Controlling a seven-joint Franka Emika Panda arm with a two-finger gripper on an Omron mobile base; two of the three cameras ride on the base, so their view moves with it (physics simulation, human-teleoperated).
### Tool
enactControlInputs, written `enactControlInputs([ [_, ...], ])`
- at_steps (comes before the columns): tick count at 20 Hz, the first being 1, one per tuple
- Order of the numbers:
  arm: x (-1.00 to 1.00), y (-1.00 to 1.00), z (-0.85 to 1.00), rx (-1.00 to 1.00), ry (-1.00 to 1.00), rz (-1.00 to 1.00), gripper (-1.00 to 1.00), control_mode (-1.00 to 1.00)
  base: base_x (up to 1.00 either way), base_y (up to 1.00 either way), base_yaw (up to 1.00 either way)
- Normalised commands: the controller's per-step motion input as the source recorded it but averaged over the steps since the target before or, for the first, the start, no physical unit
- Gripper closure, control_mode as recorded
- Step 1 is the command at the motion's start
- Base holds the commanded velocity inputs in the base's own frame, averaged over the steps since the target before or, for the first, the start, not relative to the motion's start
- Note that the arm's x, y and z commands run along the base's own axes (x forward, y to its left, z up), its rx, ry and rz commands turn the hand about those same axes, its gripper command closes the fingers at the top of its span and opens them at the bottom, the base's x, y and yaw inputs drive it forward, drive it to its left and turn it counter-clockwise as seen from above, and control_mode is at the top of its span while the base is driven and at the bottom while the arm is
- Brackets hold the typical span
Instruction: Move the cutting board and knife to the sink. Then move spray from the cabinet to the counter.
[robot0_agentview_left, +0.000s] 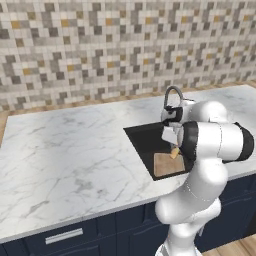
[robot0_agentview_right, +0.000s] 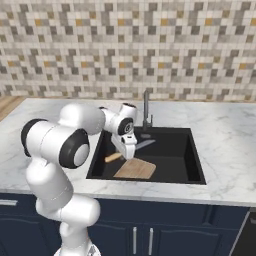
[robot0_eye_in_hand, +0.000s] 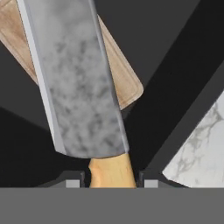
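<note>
Pretty clearly a home kitchen, rendered rather than real. There's a white marble tabletop (robot0_agentview_left: 65, 150) with grey veins, dark navy drawers (robot0_agentview_left: 65, 237) with silver handles underneath, a black recessed sink (robot0_agentview_right: 170, 150) with a gooseneck faucet (robot0_agentview_right: 146, 112), and a mosaic tile backsplash (robot0_agentview_right: 150, 45) in greys, beiges and orange running behind it all.

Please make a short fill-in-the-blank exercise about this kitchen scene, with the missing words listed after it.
1. The gripper is closed on the knife's ____ handle.
2. The cutting board lies inside the ____.
3. The knife hangs above the ____ basin.
4. The counter is white ____.

Missing words: tan; sink; black; marble
</note>
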Motion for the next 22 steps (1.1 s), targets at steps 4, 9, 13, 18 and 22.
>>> enactControlInputs([
  [4, 0.54, -0.23, -0.38, 0.0, 0.0, 0.0, 1.0, -1.0, 0.0, 0.0, 0.0],
  [9, 0.47, -0.2, -0.34, 0.0, 0.0, 0.0, 1.0, -1.0, 0.0, 0.0, 0.0],
  [13, 0.46, -0.01, -0.47, 0.0, 0.0, 0.0, 1.0, -1.0, 0.0, 0.0, 0.0],
  [18, 0.47, 0.12, -0.47, 0.0, 0.0, -0.01, 1.0, -1.0, 0.0, 0.0, 0.0],
  [22, 0.43, 0.03, -0.46, 0.0, 0.0, -0.01, 1.0, -1.0, 0.0, 0.0, 0.0],
])
